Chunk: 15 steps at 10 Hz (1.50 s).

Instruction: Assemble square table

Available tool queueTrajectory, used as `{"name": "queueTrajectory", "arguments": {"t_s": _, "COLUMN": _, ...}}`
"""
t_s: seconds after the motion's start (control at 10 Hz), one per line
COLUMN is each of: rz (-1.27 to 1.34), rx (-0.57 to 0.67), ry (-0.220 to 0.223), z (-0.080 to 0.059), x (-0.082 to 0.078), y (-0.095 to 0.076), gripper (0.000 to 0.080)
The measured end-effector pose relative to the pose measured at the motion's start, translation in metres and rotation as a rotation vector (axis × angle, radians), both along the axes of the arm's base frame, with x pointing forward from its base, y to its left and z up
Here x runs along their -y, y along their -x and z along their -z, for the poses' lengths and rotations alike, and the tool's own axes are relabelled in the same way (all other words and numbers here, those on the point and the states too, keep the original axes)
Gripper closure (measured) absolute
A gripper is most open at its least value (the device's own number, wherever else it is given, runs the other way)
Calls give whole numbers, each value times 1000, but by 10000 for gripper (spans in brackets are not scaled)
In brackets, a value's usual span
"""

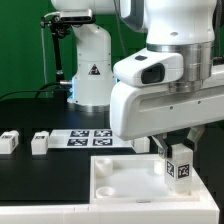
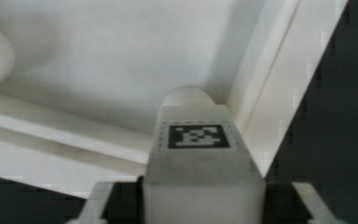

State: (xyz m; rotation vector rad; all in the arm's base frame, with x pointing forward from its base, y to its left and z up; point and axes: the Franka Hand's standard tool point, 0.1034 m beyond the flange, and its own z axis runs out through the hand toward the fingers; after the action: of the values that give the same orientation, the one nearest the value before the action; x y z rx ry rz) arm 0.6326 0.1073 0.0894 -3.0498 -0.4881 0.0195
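The white square table top (image 1: 120, 180) lies at the front, its raised rim showing as a pale ridge (image 2: 282, 70) in the wrist view. My gripper (image 1: 181, 160) hangs over the top's right side in the exterior view, shut on a white leg (image 1: 181, 166) held upright with its tag facing out. In the wrist view that leg (image 2: 202, 160) fills the space between my gripper's (image 2: 202, 208) dark fingers (image 2: 130, 205), and its far end points into the tray near the rim. Whether it touches the tray I cannot tell. Two more legs (image 1: 10, 141) (image 1: 40, 143) lie at the exterior view's left.
The marker board (image 1: 90, 137) lies flat behind the table top. Another small white leg (image 1: 143, 146) sits just behind the top, under my arm. The arm's white base (image 1: 92, 70) stands at the back, and the arm's bulk hides the back right.
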Motion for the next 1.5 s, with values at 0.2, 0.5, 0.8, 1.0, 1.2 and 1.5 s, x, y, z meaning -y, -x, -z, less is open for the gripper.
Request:
{"name": "queueTrajectory", "arguments": {"t_s": 0.2, "rz": 26, "rx": -1, "ry": 0, "z": 0, "x": 0, "y": 0, "gripper": 515}}
{"name": "queueTrajectory", "arguments": {"t_s": 0.5, "rz": 382, "rx": 13, "ry": -14, "z": 1, "x": -2, "y": 2, "gripper": 515}}
{"name": "queueTrajectory", "arguments": {"t_s": 0.8, "rz": 809, "rx": 1, "ry": -50, "z": 2, "x": -1, "y": 3, "gripper": 515}}
{"name": "queueTrajectory", "arguments": {"t_s": 1.0, "rz": 1055, "rx": -9, "ry": -65, "z": 2, "x": -2, "y": 0, "gripper": 515}}
{"name": "queueTrajectory", "arguments": {"t_s": 1.2, "rz": 1076, "rx": -14, "ry": -69, "z": 2, "x": -2, "y": 1, "gripper": 509}}
{"name": "queueTrajectory", "arguments": {"t_s": 1.5, "rz": 859, "rx": 4, "ry": -62, "z": 1, "x": -7, "y": 0, "gripper": 187}}
